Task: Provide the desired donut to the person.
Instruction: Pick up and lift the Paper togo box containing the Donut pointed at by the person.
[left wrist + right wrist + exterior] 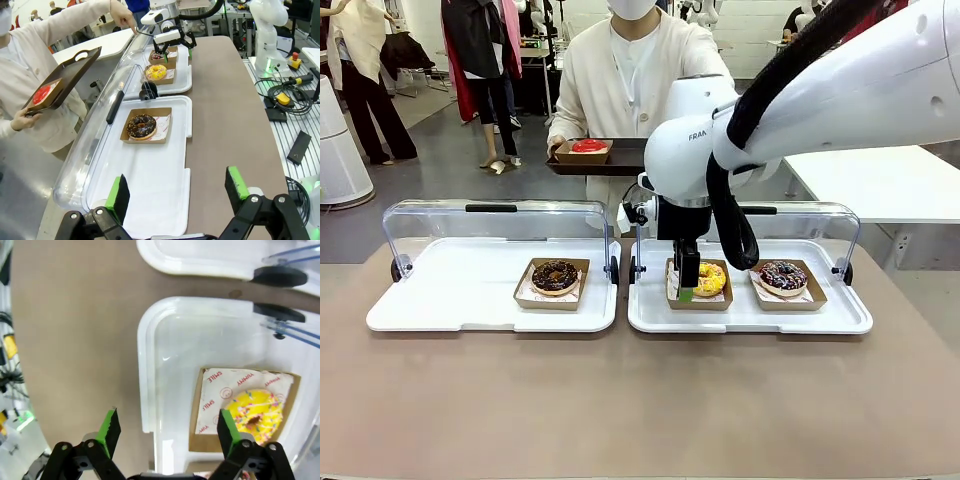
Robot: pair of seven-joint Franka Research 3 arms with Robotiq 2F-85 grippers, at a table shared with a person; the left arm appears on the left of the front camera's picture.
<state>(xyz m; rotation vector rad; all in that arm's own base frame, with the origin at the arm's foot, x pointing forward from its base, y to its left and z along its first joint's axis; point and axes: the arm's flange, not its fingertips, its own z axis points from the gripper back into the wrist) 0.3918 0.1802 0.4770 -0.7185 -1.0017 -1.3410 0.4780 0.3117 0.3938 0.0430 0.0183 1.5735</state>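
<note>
Front view: black right gripper, jaws wide and empty, hangs at the yellow sprinkled donut on the right white plastic tray; a raised clear lid walls the far edge.
Left wrist view: left gripper, wide and empty, straddles the left white tray at its robot-side edge; the person points a hand over the lids.
Right wrist view: tray rim and bare floor lie between the fingers.

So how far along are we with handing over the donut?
Done: a red donut already sits on the tray the person holds. In hand: the right gripper, fingers open, is down at the yellow donut, nothing gripped. Remaining: grasp, lift, deliver it. The left gripper is open, holding nothing.
</note>
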